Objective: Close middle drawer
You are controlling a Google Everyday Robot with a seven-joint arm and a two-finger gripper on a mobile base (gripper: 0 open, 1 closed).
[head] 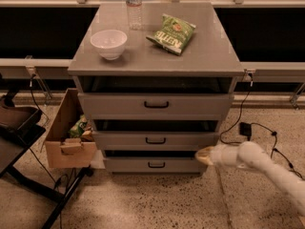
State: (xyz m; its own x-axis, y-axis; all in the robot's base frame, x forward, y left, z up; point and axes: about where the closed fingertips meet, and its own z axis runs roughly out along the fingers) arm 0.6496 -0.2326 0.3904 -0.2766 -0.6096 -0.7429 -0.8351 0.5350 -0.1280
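Note:
The grey cabinet (157, 61) has three drawers, each with a dark gap above its front. The middle drawer (124, 140) has a medium-height grey front with a small black bar handle (155, 140) and stands slightly out. My gripper (202, 155) is on a white arm reaching in from the lower right. It sits at the right end of the cabinet front, just below the middle drawer's right corner and level with the gap above the bottom drawer (128, 165). The top drawer (119, 106) has the tallest front.
On the cabinet top stand a white bowl (109, 43), a green chip bag (172, 34) and a water bottle (134, 6). A cardboard box (66, 132) with items sits at the cabinet's left. A black stand (19, 128) is at far left. Cables (259, 128) lie on the floor at right.

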